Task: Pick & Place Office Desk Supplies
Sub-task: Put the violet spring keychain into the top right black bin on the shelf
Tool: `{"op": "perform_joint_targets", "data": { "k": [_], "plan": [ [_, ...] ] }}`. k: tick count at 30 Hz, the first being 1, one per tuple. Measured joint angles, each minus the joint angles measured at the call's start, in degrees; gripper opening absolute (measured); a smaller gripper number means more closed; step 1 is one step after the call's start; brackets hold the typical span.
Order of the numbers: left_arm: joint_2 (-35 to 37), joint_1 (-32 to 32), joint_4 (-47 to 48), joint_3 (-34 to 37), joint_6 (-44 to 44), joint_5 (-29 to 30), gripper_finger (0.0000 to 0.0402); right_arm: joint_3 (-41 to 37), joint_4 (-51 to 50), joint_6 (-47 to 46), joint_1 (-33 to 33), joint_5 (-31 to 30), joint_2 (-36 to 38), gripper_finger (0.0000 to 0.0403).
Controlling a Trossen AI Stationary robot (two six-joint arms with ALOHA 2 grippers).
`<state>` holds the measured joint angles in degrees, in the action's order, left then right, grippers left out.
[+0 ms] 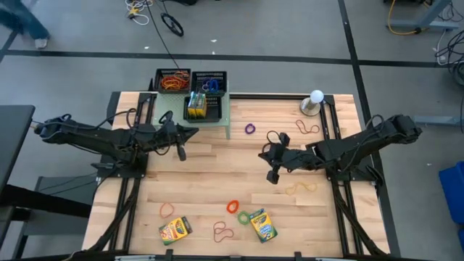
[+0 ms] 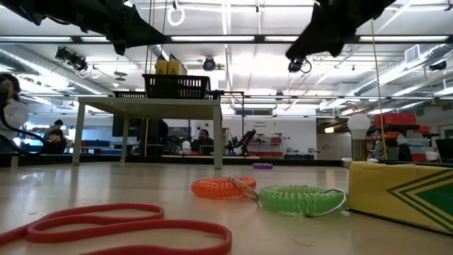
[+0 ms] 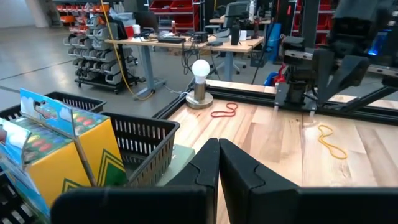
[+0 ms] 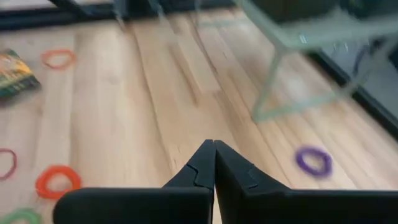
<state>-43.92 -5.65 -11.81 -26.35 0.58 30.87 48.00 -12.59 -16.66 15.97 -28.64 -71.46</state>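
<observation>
My left gripper (image 1: 180,151) hangs shut and empty in front of the pale green shelf (image 1: 217,116), beside the black mesh tray (image 3: 140,140) that holds crayon boxes (image 3: 65,149). Two more mesh trays (image 1: 174,80) stand behind it, one with rubber bands inside. My right gripper (image 1: 272,175) is shut and empty above the middle of the table, tilted down over bare wood. Two crayon boxes (image 1: 175,229) (image 1: 262,225) lie flat near the front edge. Loose coiled key rings (purple, orange, green) and rubber bands (red, yellow) lie flat on the table.
A white ball on a grey stand (image 1: 316,101) sits at the far right corner, with a red band (image 1: 308,128) near it. The shelf's legs (image 4: 280,74) stand on the far part of the table. Bare wood lies between the two grippers.
</observation>
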Motion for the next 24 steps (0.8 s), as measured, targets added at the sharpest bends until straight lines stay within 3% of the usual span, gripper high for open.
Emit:
{"op": "perform_joint_targets", "data": {
  "k": [4, 12, 17, 20, 24],
  "plan": [
    [0.00, 0.00, -0.06, 0.00, -0.02, -0.02, 0.0019, 2.10, -6.69, -3.88, 1.30, -1.27, -0.55, 0.0006],
    [0.00, 0.00, 0.00, 0.00, -0.13, -0.02, 0.0019, 2.32, -6.33, -1.84, 4.52, -6.64, -0.48, 0.0006],
    [0.00, 0.00, 0.00, 0.00, -0.13, -0.02, 0.0019, 2.32, -5.61, -1.98, 2.33, -8.87, -1.07, 0.0007],
    [0.00, 0.00, 0.00, 0.00, -0.13, -0.02, 0.0018, 2.32, -4.51, -2.85, -2.34, -4.00, -2.99, 0.0007],
    [0.00, 0.00, 0.00, 0.00, -0.12, -0.02, 0.0019, 2.30, -4.30, -9.13, -13.51, 4.44, -7.48, 0.0007]
  ]
}}
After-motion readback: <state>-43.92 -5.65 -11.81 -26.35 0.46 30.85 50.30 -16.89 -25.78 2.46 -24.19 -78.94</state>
